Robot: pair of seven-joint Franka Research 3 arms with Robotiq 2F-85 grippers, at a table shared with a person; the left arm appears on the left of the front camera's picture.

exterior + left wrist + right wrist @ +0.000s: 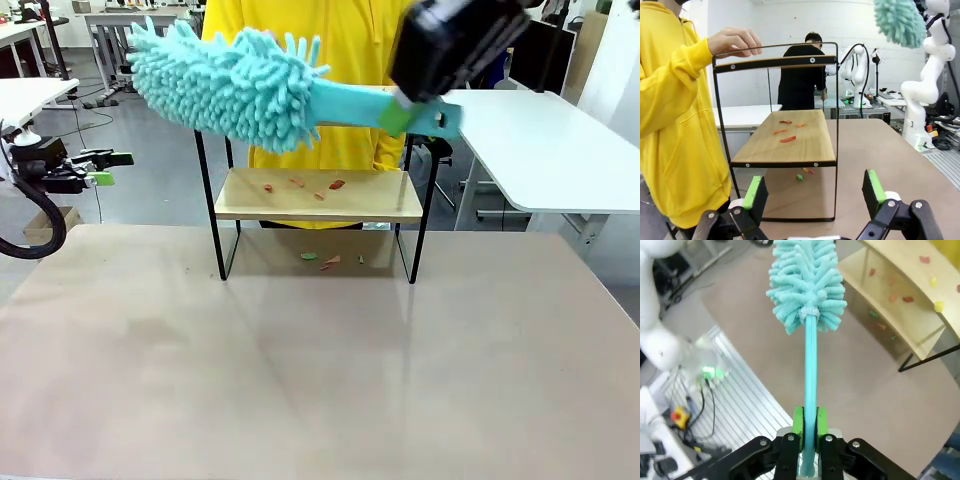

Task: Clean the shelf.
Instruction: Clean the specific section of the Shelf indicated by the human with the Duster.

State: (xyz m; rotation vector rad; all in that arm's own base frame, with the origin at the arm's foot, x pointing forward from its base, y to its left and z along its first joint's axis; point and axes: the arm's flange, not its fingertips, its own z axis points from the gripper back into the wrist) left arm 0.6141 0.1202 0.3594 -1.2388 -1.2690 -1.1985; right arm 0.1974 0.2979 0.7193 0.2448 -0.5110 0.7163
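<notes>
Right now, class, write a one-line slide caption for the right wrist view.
Right pincer grips a teal duster by its handle, beside the shelf dotted with scraps.

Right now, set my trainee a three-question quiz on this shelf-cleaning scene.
1. True or false: the right gripper is shut on the handle of the duster.
2. Pick one: what is at the top rail of the shelf? A) the person's hand; B) the duster's head; C) a spray bottle.
3. Short answer: scraps lie on the shelf's boards. Where else do they lie?

Key: 1. True. 2. A. 3. On the table, under the shelf.
</notes>
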